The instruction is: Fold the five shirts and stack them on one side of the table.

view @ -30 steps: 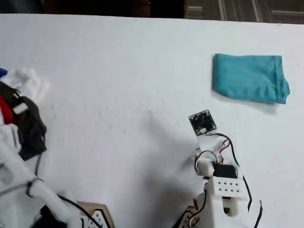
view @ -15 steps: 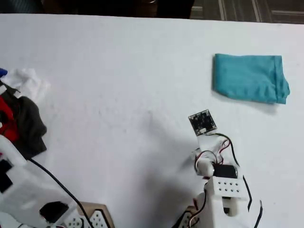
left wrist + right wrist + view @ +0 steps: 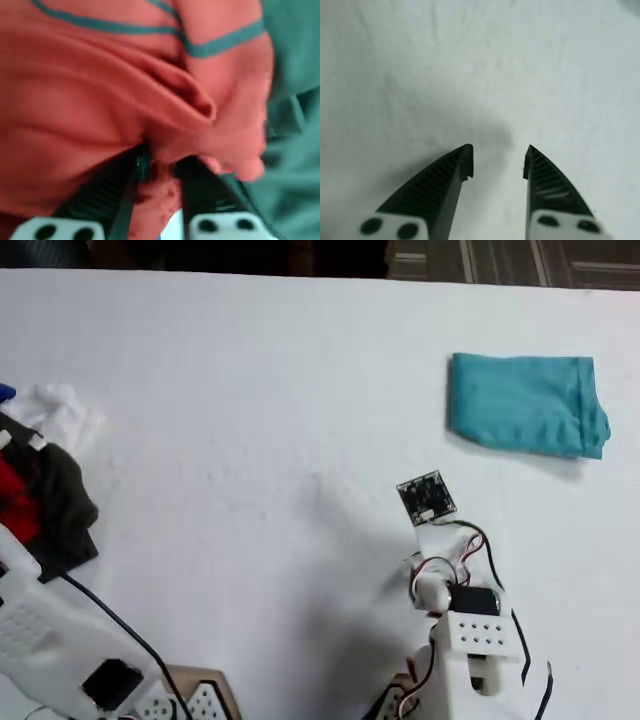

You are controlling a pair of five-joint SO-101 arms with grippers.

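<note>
High view: one folded teal cloth shirt (image 3: 527,405) lies far right on the white table (image 3: 250,390), long axis left-right. Left gripper (image 3: 159,167) clamps one crumpled orange-red striped shirt (image 3: 90,100) at the left edge. Right gripper (image 3: 497,162) stands apart above the tabletop.

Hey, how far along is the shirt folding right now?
Done: one teal shirt lies folded on the table. In hand: the left tool pinches a red shirt at the heap. Left: the heap's remaining shirts, unfolded. The right tool hangs open.
</note>
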